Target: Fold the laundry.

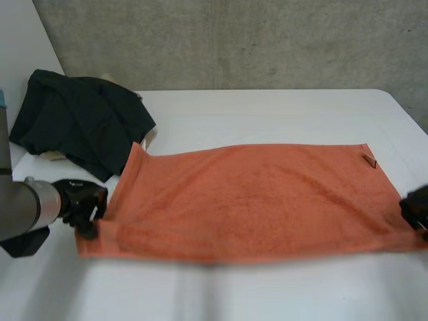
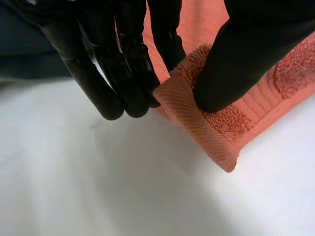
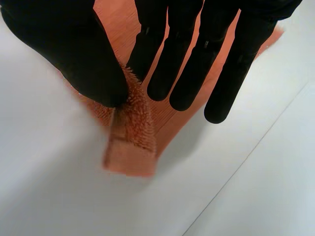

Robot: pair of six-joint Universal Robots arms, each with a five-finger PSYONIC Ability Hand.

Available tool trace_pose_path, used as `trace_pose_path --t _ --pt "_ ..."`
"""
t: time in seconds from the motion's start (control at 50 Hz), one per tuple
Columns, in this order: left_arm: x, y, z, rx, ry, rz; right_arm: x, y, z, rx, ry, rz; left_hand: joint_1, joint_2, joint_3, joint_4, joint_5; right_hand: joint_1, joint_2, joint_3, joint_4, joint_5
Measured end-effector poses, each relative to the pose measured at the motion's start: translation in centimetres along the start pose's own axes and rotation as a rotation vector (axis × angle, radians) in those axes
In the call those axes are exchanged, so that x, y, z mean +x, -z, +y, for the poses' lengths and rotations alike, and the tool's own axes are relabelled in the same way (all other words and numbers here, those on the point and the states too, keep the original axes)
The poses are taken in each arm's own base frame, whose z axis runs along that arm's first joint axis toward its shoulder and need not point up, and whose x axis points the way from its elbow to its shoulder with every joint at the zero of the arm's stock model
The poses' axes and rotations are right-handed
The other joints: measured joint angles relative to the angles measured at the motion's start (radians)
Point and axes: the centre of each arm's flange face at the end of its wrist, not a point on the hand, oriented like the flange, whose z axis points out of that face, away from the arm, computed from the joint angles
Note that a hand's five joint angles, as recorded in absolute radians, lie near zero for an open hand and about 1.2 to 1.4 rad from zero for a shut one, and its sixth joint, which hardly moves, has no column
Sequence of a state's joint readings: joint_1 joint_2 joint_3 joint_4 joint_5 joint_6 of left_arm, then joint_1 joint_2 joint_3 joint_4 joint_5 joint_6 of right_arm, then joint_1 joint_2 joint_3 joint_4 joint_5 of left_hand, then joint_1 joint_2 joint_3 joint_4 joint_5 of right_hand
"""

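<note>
The orange towel (image 1: 254,200) lies on the table (image 1: 267,107) with its near edge held up off it by both hands, its long axis running from one hand to the other. The left hand (image 2: 236,59) pinches the near left corner between thumb and fingers, and the right hand (image 3: 74,54) pinches the near right corner likewise. The far edge lies straight ahead of both, so the fold probably goes forward.

Left arm (image 1: 23,208): grey cylindrical forearm, matt, with a paler silvery band at the wrist end. Left hand (image 1: 81,206): black throughout, with a small pale mark on its back, possibly lettering, too small to read. Fingers (image 2: 110,96): glossy black, slender, round-tipped; thumb (image 2: 231,73) broader and blunter. Right hand (image 3: 74,49): same black finish, with smooth rounded fingertips (image 3: 216,110).
</note>
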State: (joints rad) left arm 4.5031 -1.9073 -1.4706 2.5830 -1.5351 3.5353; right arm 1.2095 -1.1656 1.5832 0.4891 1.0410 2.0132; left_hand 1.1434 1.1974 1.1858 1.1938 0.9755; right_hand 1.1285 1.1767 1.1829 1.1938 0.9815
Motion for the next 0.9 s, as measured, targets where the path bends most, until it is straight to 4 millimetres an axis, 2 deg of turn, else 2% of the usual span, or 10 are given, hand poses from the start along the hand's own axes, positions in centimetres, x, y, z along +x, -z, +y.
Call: trace_pose_path --t 0.16,0.34,0.44,0.6,0.62,0.68,0.7,0.72,0.8,0.9 --pt "-1.8 -2.8 -3.4 0.069 0.044 -0.112 1.2 -3.3 -3.4 0.216 0.039 0.111 0.000 0.000 0.000 0.000 0.000 0.000 0.000 0.000 0.000 0.000" --pt "-3.1 -5.5 -8.5 0.166 0.201 -0.175 3.6 -8.4 -7.9 0.450 0.038 0.276 0.000 0.000 0.000 0.000 0.000 0.000 0.000 0.004 0.000 0.000" --pt "-2.9 -7.3 -9.7 0.172 0.253 -0.185 4.2 -11.6 -9.5 0.501 0.031 0.339 0.000 0.000 0.000 0.000 0.000 0.000 0.000 0.004 0.001 0.000" --pt "-2.0 -9.5 -11.0 0.237 0.302 -0.183 4.1 -15.8 -10.6 0.530 0.037 0.399 -0.024 -0.063 -0.055 -0.062 -0.027 -0.001 -0.002 0.002 0.001 0.000" --pt "-1.9 -9.8 -11.1 0.249 0.305 -0.183 4.0 -16.3 -10.7 0.534 0.035 0.407 -0.126 -0.179 -0.153 -0.162 -0.117 -0.085 -0.107 -0.106 -0.108 -0.098" --pt "-1.4 -10.2 -11.3 0.269 0.306 -0.174 3.7 -17.6 -11.0 0.539 0.026 0.422 -0.748 -0.720 -0.685 -0.707 -0.652 -0.561 -0.595 -0.556 -0.556 -0.562" --pt "-1.2 -10.4 -11.4 0.274 0.304 -0.168 3.5 -17.9 -11.0 0.538 0.020 0.426 -0.789 -0.759 -0.744 -0.748 -0.692 -0.695 -0.733 -0.710 -0.708 -0.720" --pt "-1.0 -10.4 -11.4 0.275 0.302 -0.163 3.3 -18.1 -11.1 0.535 0.014 0.430 -0.935 -0.923 -0.901 -0.922 -0.860 -0.821 -0.862 -0.845 -0.851 -0.834" --pt "-0.7 -10.1 -11.6 0.285 0.296 -0.147 3.1 -18.1 -11.5 0.521 -0.023 0.440 -0.956 -0.990 -0.977 -0.996 -0.930 -0.907 -0.964 -0.974 -0.978 -0.933" --pt "-1.2 -8.1 -12.5 0.324 0.291 -0.145 3.6 -16.2 -12.4 0.523 -0.097 0.425 -0.956 -0.990 -0.977 -0.996 -0.930 -0.907 -0.963 -0.974 -0.982 -0.933"
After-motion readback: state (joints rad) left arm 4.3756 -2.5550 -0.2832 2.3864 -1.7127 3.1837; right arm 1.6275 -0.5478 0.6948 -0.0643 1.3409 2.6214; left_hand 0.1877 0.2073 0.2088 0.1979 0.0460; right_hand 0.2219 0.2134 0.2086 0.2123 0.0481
